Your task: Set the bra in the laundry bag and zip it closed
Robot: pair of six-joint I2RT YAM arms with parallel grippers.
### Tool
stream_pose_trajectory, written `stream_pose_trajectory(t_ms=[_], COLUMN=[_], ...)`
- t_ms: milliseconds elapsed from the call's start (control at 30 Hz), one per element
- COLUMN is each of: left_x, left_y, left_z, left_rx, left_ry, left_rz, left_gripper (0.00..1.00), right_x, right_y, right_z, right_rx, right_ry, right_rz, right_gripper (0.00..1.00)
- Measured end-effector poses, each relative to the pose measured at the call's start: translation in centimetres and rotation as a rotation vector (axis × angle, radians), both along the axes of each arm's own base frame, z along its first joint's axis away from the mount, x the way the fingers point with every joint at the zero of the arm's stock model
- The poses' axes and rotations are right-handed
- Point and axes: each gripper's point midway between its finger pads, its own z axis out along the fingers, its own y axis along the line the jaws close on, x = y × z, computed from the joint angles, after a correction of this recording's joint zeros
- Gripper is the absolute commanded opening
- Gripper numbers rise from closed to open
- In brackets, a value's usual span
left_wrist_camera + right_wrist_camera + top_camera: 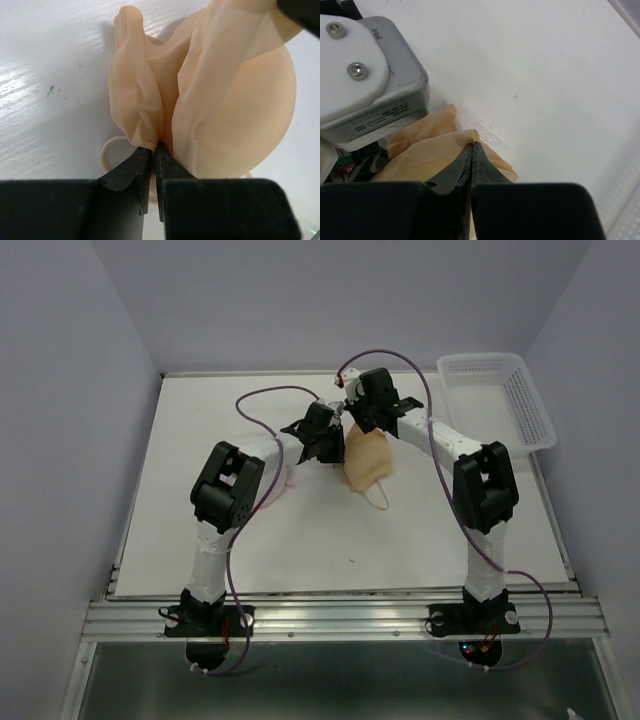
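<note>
L gripper (pixel 154 150), R gripper (pixel 471 149) on bra (pixel 240 100)

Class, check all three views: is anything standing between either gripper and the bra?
Nothing visible does. The left gripper is shut on a fold of the bra, and the right gripper is pinched shut on a thin edge of it. In both wrist views the fabric sits directly in the grip.

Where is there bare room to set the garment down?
Bare: on the white table, the strip between the peach soft bra and the near edge, and its far-left corner. Crowded: mid-back, where left claw and right claw pinch the bra, and by the white slotted plastic basket.
</note>
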Motion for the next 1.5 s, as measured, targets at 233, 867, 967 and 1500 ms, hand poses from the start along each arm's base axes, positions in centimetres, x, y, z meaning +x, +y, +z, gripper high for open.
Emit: stream_pose_trajectory(t_ms=[233,867,967,1500], left_x=[-0.1,1.0,1.1,2.1], left_y=[-0.1,0.1,0.4,5.6], left_z=[0.0,0.8,0.7,10.1], left_rx=[-0.003,-0.008,0.002,0.065], left_ry=[0.001,-0.016,-0.012,-0.162], left_rz=[-0.006,0.028,0.045,0.234], left_gripper=[0.12,0.45,0.47,0.99], right_x=[1.3,2.0,1.9,1.4], right_y=[-0.2,-0.9,-1.0,-1.9], right_z=[1.1,-0.9,-1.1,4.0], right_rx=[0.03,0.036,0.04,0.158], right_ry=[-0.029,-0.002,0.007,-0.043], right_rz=[-0.043,-0.096,-0.104,-0.205], right_gripper=[0.01,0.48,0.53,1.0])
